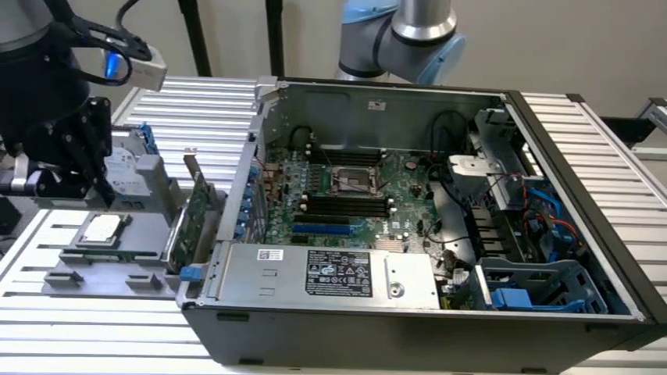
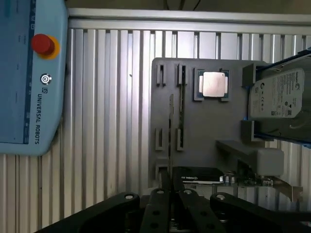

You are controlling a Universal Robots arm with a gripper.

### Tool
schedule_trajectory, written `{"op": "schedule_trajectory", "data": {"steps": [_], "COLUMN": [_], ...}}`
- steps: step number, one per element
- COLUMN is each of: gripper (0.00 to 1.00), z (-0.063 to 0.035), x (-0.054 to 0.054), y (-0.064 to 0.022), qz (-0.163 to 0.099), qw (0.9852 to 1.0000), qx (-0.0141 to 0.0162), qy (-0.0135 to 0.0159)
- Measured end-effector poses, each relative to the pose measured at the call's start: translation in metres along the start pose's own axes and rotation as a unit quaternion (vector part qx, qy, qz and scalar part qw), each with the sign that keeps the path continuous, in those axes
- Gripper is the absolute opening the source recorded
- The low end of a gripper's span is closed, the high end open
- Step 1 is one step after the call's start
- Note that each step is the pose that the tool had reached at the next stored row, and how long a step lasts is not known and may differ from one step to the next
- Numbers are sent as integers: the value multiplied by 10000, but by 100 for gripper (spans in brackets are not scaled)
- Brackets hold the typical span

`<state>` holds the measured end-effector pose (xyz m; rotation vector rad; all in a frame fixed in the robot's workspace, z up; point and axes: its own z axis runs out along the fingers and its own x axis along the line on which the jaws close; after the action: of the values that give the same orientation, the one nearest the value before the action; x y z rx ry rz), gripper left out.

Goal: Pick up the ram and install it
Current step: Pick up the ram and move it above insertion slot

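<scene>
Green and thin, the ram [image 2: 171, 126] was held in the gripper above a grey tray [image 2: 204, 141], outside the computer case [image 1: 417, 320]. The end effector [image 2: 171, 190] hung over the tray in line with one end of the stick. It was closed on the ram. On the same tray lay a square silver processor [image 2: 214, 84], and beyond that a hard drive [image 2: 277, 94]. In the exterior view the tray sat to the left of the open case, with a large green card [image 1: 187, 223] upright between them. Long black slots [image 1: 344, 207] ran across the motherboard inside. Everything rested on a slatted metal bench [image 2: 112, 121], where a blue pendant [image 2: 29, 97] with a red button [image 2: 43, 44] lay well apart from the tray.
</scene>
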<state>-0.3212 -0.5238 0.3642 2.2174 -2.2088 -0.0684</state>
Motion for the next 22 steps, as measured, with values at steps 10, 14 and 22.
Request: {"op": "schedule_trajectory", "data": {"steps": [10,14,22], "gripper": [0,0,0], "z": [-166,-214,-273], "x": [-70,-97,-142], "y": [-324,-465,-797], "qz": [0,0,0], "qw": [10000,10000,10000], "qx": [0,0,0], "qy": [0,0,0]}}
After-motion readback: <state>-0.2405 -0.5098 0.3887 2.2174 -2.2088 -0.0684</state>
